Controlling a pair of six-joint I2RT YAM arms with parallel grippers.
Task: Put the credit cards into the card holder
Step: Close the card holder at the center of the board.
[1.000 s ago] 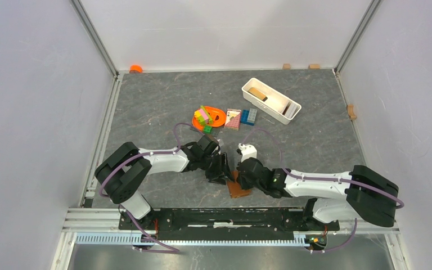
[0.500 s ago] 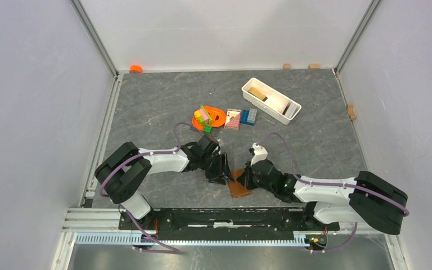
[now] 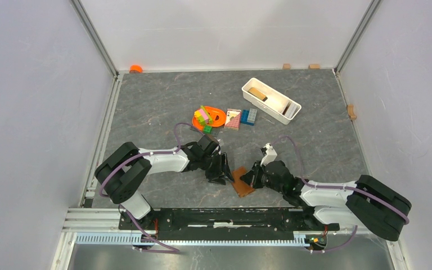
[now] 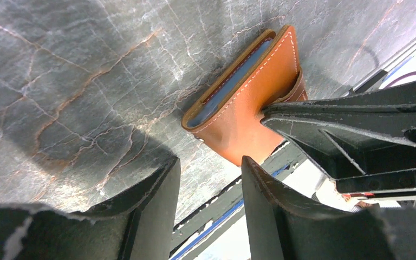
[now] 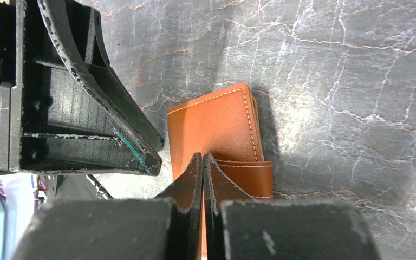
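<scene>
The card holder (image 3: 243,181), a folded brown leather wallet, lies flat on the table near the front edge, between the two grippers. In the left wrist view a blue credit card edge (image 4: 229,88) shows between the leaves of the card holder (image 4: 254,103). My right gripper (image 5: 202,156) is shut, with its tips resting on the card holder (image 5: 214,127) beside the strap and nothing between them. My left gripper (image 4: 210,161) stands open and empty just left of the wallet, not touching it. From above, the left gripper (image 3: 223,169) and the right gripper (image 3: 253,176) flank the wallet.
A white tray (image 3: 284,115) with a tan piece in it sits at the back right. Toward the middle lie a pink-and-white block (image 3: 233,118), blue bricks (image 3: 248,116) and an orange ring (image 3: 216,117) with coloured bricks. The metal rail (image 3: 230,216) runs just in front of the wallet.
My right arm has swung to the right and drawn back, its shut tips staying at the wallet's right side. The wallet shifted slightly. My left arm has not moved.
</scene>
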